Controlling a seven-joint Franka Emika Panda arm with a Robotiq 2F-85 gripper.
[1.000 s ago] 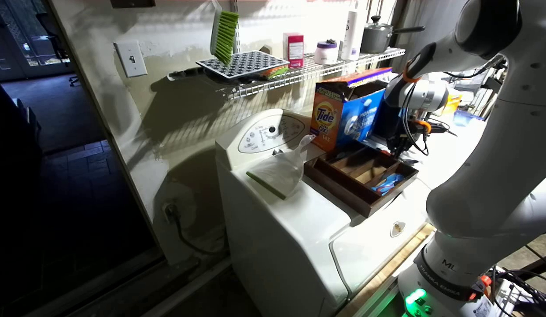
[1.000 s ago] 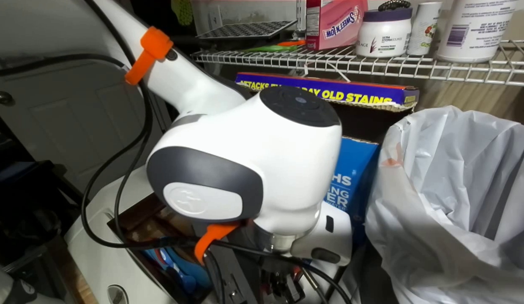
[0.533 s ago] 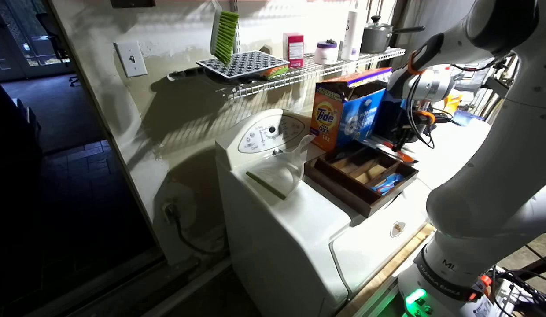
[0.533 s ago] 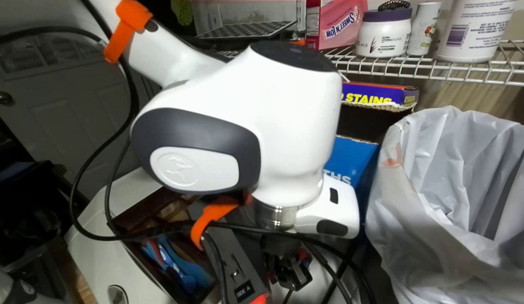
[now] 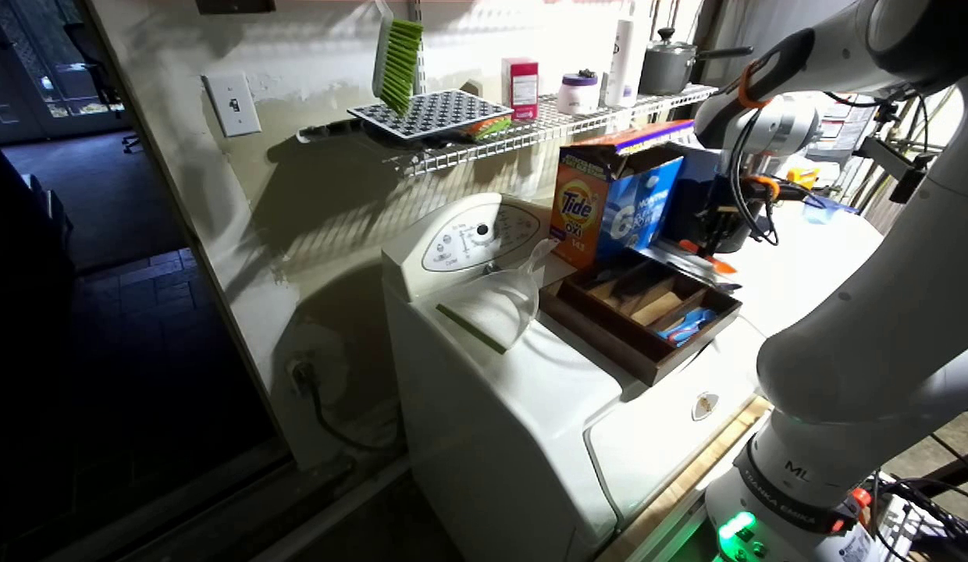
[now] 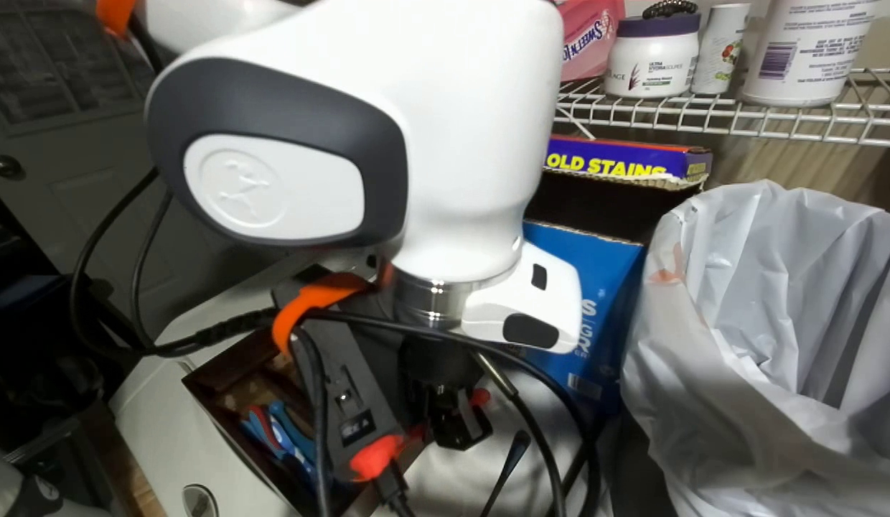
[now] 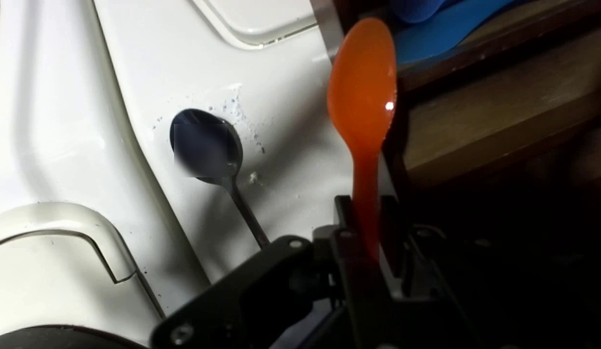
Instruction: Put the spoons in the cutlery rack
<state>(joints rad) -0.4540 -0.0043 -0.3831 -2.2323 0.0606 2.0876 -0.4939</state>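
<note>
An orange spoon (image 7: 363, 92) is held by its handle between my gripper's fingers (image 7: 366, 213), its bowl pointing away from the jaws. In an exterior view the orange spoon (image 5: 718, 264) hangs just above the washer top, beside the wooden cutlery rack (image 5: 609, 332), with my gripper (image 5: 712, 243) over it. A dark metal spoon (image 7: 203, 145) lies on the white surface beside the rack. Blue spoons (image 5: 691, 324) lie in the rack's end compartment, also showing in the wrist view (image 7: 431, 41). In an exterior view the gripper (image 6: 459, 427) mostly hides the orange spoon.
A Tide box (image 5: 581, 207) stands behind the rack. A bin with a white liner (image 6: 761, 309) stands near the arm. A wire shelf (image 6: 718, 115) with bottles hangs above. A clear dustpan (image 5: 492, 308) lies on the washer (image 5: 531, 390). Loose cables hang from the wrist.
My gripper has risen from low beside the rack, carrying the orange spoon up with it. The arm has moved up in both exterior views. The rack and blue spoons have not moved.
</note>
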